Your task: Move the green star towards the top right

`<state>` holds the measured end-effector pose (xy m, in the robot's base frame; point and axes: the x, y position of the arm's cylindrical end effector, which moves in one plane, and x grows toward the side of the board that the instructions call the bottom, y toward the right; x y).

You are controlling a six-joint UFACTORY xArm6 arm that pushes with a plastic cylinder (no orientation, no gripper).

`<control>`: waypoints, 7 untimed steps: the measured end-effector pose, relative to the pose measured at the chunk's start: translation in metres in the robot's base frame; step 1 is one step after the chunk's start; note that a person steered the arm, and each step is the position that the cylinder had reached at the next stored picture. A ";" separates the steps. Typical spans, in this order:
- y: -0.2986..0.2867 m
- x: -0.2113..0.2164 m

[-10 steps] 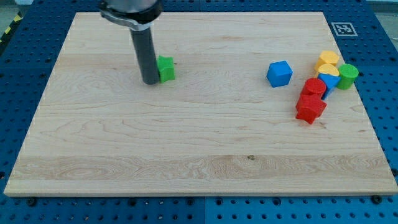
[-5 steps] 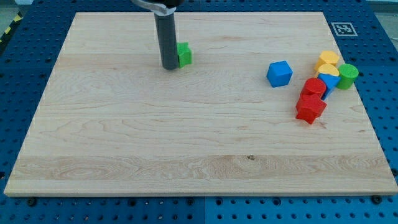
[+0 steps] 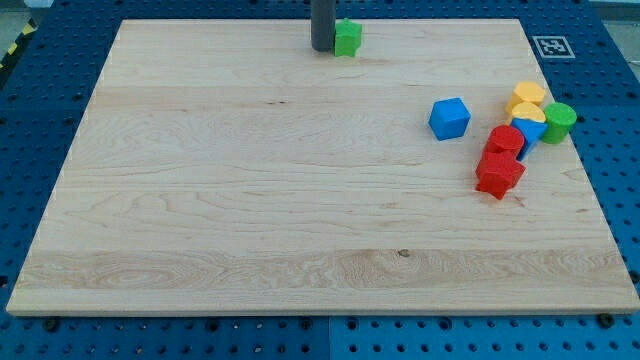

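The green star (image 3: 348, 38) lies near the top edge of the wooden board (image 3: 200, 220), a little right of the middle. My tip (image 3: 322, 48) stands directly against the star's left side, touching it. The rod rises out of the view's top.
A blue cube (image 3: 449, 118) sits right of centre. At the right edge is a cluster: a yellow block (image 3: 526, 97), a green cylinder (image 3: 559, 122), a blue block (image 3: 530, 131), a red cylinder (image 3: 506, 140) and a red star (image 3: 499, 172). A marker tag (image 3: 549, 45) is on the blue table, just right of the board's top right corner.
My tip has pushed the green star up and to the right, from the upper left part of the board to near the top edge. The other blocks have not moved.
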<state>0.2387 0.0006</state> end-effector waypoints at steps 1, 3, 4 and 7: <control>0.014 -0.011; 0.059 -0.011; 0.070 0.004; 0.126 0.008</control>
<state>0.2467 0.1270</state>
